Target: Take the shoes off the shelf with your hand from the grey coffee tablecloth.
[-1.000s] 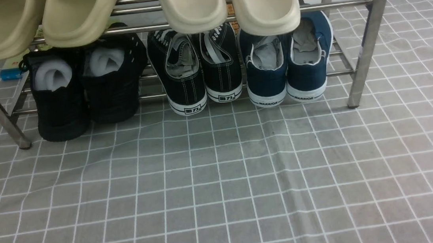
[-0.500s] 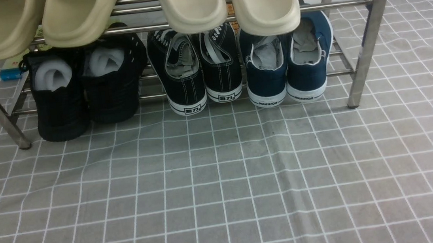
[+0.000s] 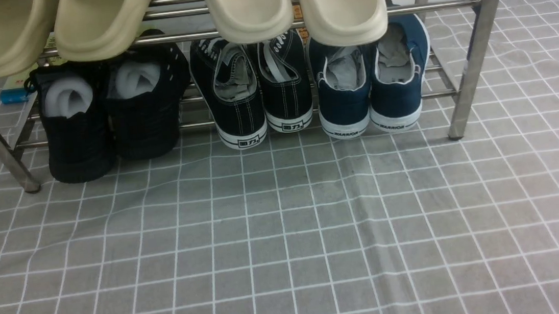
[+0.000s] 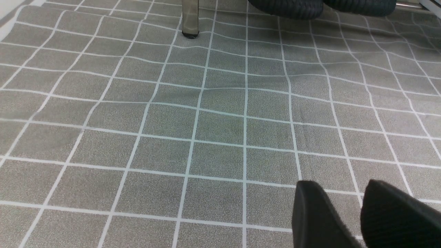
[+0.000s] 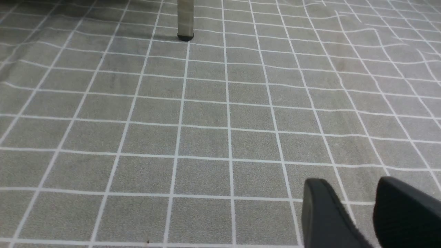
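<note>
No movement since earlier. Left gripper (image 4: 344, 188), right gripper (image 5: 348, 185) narrowly parted, empty. Risk reaching shoes (image 3: 368, 89): snagging slippers (image 3: 342, 5) overhead, bumping sneakers (image 3: 260, 94) alongside.

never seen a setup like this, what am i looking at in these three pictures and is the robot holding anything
It is a robot with two arms. The wide picture looks forward from between them: a steel shelf on a grey checked tablecloth, beige slippers on top, black shoes, black sneakers and navy shoes below. The other two come from cameras on each wrist, showing the black fingers of the left gripper and right gripper above bare cloth. Both are open and hold nothing.
</note>
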You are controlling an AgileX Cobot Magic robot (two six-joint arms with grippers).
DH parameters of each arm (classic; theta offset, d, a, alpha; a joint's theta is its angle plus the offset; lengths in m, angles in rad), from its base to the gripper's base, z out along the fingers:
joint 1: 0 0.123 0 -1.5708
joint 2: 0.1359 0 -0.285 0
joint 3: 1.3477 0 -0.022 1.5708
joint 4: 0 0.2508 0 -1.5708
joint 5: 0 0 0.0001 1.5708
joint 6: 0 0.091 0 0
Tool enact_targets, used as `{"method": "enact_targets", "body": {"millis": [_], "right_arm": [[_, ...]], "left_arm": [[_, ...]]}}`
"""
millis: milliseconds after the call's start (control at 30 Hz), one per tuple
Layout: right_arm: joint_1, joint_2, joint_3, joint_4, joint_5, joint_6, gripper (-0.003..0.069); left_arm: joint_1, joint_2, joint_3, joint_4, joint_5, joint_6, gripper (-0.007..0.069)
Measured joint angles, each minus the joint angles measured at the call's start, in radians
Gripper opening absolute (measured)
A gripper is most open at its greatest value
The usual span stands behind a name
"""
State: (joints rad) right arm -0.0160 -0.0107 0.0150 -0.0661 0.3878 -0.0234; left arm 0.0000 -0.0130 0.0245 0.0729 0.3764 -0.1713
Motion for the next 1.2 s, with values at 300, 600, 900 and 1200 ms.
{"method": "enact_targets", "body": {"millis": [300, 600, 900, 1200], "right_arm": [[0.000, 0.000, 0.010, 0.372, -0.095, 0.315, 0.0240], [0.000, 0.000, 0.010, 0.875, -0.167, 0.650, 0.0240], [0.000, 0.000, -0.050, 0.978, -0.168, 0.455, 0.0113], [0.000, 0.302, -0.402, 0.925, -0.015, -0.303, 0.0000]], "left_arm": [[0.000, 0.000, 0.000, 0.000, 0.000, 0.000, 0.0240], [0.000, 0.000, 0.000, 0.000, 0.000, 0.000, 0.0240], [0.000, 0.000, 0.000, 0.000, 0.000, 0.000, 0.0240], [0.000, 0.000, 0.000, 0.000, 0.000, 0.000, 0.0240]]}}
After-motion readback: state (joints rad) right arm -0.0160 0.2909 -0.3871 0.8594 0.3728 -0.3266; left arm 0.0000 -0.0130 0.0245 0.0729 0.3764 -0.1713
